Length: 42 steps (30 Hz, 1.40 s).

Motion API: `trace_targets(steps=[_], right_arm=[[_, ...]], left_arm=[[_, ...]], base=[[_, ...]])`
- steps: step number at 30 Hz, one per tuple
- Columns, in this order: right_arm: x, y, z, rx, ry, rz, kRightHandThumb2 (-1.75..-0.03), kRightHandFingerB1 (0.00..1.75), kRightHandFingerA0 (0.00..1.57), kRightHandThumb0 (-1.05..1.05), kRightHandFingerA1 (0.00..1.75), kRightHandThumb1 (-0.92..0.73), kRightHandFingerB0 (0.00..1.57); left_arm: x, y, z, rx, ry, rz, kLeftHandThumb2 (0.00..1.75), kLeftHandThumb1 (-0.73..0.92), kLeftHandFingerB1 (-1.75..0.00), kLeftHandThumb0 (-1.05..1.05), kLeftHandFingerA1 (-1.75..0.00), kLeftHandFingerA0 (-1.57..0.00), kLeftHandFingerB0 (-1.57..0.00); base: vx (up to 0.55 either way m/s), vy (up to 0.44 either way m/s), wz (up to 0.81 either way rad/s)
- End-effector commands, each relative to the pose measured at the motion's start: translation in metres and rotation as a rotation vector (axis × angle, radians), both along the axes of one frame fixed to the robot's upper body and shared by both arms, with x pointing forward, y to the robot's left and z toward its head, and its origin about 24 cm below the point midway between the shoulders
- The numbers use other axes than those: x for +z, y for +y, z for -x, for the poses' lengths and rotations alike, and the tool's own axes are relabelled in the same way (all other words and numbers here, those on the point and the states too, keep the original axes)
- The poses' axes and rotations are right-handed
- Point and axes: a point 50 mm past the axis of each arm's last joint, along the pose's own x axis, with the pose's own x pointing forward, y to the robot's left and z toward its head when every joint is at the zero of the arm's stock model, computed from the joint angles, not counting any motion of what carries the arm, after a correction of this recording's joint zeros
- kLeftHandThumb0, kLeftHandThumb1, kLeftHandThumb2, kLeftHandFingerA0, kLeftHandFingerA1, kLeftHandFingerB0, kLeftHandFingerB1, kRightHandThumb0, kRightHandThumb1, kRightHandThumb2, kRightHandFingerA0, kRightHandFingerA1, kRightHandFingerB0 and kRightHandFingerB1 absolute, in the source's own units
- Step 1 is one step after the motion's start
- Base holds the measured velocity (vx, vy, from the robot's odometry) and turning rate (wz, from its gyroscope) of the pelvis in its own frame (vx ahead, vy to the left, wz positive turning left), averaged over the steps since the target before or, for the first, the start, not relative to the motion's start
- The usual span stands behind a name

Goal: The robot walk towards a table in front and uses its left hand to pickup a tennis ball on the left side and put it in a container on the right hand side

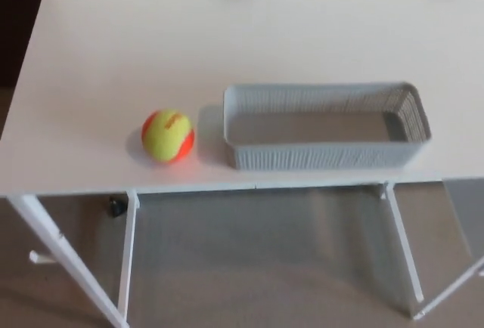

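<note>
A view down onto a white table [113, 48] that fills the upper two thirds of the frame. A tennis ball [168, 136], yellow-green with orange patches, rests on the tabletop at lower left of centre, near the front edge. A small mark on the ball's top is too blurred to read. Just to its right, apart from it, stands a grey ribbed rectangular container [325, 159], long side facing the viewer, with nothing inside. Below the front edge, white table legs [72, 267] slant down to a grey-brown floor [265, 267]. A small dark object [116, 206] lies on the floor at lower left. Neither robot hand shows, so their state cannot be told.
</note>
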Motion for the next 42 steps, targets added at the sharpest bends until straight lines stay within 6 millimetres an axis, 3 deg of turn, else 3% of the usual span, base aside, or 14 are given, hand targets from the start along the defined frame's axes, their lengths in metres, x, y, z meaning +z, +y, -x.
trace_targets(steps=[1, 2, 10, 23, 41, 42], right_arm=[[0.002, -0.002, -0.002, -0.004, -0.019, 0.011, -0.53, 0.39, 0.66, -0.74, 0.5, -0.37, 0.55], [0.002, -0.002, -0.004, -0.003, -0.023, 0.011, -0.68, 0.42, 0.65, -0.79, 0.52, -0.28, 0.52], [0.004, -0.006, -0.013, 0.012, -0.034, 0.032, -0.72, 0.43, 0.64, -0.81, 0.5, -0.31, 0.5], [0.004, -0.005, -0.016, -0.002, -0.046, 0.02, -0.69, 0.42, 0.66, -0.8, 0.51, -0.29, 0.49], [0.005, -0.005, -0.018, 0.01, -0.048, 0.034, -0.7, 0.42, 0.65, -0.79, 0.49, -0.31, 0.46], [0.005, -0.004, -0.019, 0.014, -0.052, 0.031, -0.69, 0.43, 0.66, -0.78, 0.5, -0.3, 0.5]], left_arm=[[0.001, -0.002, -0.002, 0.012, -0.043, -0.003, 0.55, 0.21, -0.66, -0.29, -0.73, -0.72, -0.59], [0.002, -0.002, -0.003, 0.013, -0.048, -0.005, 0.58, 0.21, -0.67, -0.36, -0.73, -0.74, -0.58], [0.005, -0.002, -0.013, 0.008, -0.082, 0.018, 0.62, 0.24, -0.68, -0.38, -0.76, -0.69, -0.55], [0.006, -0.001, -0.017, -0.015, -0.083, 0.003, 0.59, 0.21, -0.68, -0.38, -0.75, -0.78, -0.59], [0.007, 0.0, -0.021, -0.024, -0.071, -0.02, 0.58, 0.2, -0.67, -0.37, -0.73, -0.78, -0.62], [0.009, 0.004, -0.02, 0.033, -0.091, -0.005, 0.53, 0.21, -0.69, -0.23, -0.77, -0.7, -0.58]], base=[[0.26, -0.139, 0.3], [0.3, -0.153, 0.28], [0.18, -0.172, 0.07], [-0.02, 0.057, 0.06], [0.03, 0.0, 0.05], [0.0, 0.0, 0.0]])
